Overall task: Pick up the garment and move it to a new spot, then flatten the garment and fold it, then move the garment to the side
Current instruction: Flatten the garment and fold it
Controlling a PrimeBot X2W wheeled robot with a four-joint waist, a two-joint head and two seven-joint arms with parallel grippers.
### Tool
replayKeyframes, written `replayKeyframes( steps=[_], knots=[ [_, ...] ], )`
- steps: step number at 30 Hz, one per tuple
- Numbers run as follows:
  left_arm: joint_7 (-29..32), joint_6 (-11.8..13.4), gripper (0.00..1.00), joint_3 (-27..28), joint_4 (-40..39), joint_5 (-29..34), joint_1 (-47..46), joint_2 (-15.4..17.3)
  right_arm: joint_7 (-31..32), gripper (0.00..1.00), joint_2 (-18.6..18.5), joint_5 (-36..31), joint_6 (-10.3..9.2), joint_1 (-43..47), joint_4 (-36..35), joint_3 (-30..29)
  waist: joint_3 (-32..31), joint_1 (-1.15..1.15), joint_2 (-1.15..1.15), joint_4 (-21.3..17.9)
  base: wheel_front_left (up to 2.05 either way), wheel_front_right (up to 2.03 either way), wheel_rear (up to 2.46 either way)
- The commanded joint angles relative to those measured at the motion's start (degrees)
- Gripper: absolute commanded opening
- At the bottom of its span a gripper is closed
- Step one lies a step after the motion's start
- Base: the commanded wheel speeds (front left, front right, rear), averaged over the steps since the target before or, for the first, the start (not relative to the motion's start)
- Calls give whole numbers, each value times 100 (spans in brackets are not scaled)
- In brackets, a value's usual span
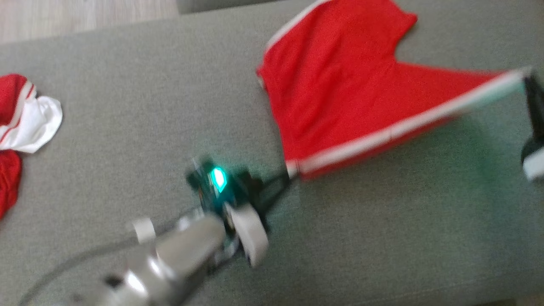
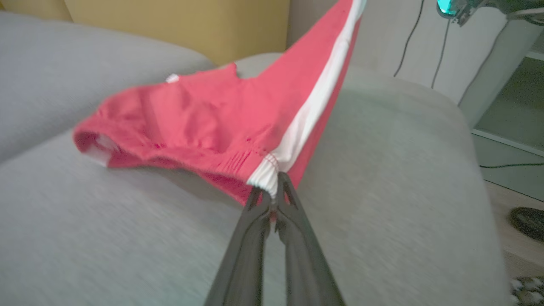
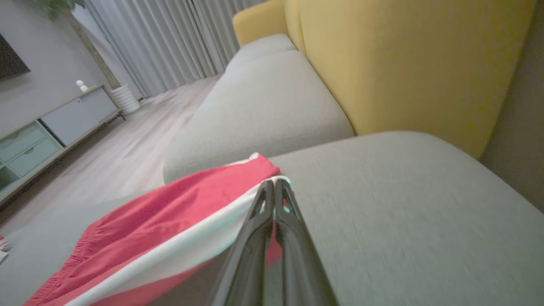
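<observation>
- Lowest in the head view, our left gripper (image 1: pixel 290 173) has its jaws pinched tight on the elastic waistband corner (image 2: pixel 263 172) of the red shorts (image 1: pixel 340 97). This is right where the white side stripe (image 1: pixel 403 127) begins.
- From there the stripe runs taut toward the right edge of the frame. There our right gripper (image 1: pixel 528 80) is clamped shut on the hem end of the same stripe.
- The held edge is lifted. The rest of the shorts sags away toward the upper middle of the frame over the grey sofa cushion (image 1: pixel 127 140), and we cannot tell how much of it touches.
- We judge this to be the carrying or spreading step.
- To do it well, we should hold both pinches firm and move the two arms together, so the stripe is straight but not overstretched. Then we lower the held edge evenly, so the cloth lands flat with no fold trapped beneath.
- We should set it down on open cushion, well apart from the other red-and-white clothing (image 1: pixel 25 123) at the left edge.
- Farthest off, in the upper right of the right wrist view, the yellow backrest (image 3: pixel 403 63) marks the limit. Landing too near it risks a leg riding up against it.
</observation>
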Motion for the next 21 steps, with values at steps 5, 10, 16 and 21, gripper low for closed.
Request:
replayKeyframes(
  steps=[5,10,16,21],
  knots=[
    [-55,11,0,-62,-351,-82,1173,-21,-164,0,-428,172,-4,1565,-487,-400,-530,1,0,-125,0,0,0],
    [122,11,0,-104,-757,-156,1533,115,-182,0,-584,168,-4,2313,-850,-934,-678,1,0,-131,0,0,0],
    [252,81,0,194,-1479,-607,1619,244,69,0,-471,-167,-4,2618,-1380,-1679,-755,1,0,39,0,0,0],
    [311,152,0,621,-1762,-1021,1422,219,585,0,-110,-551,-4,1966,-1430,-1833,-569,1,0,298,0,0,0]
  ],
)
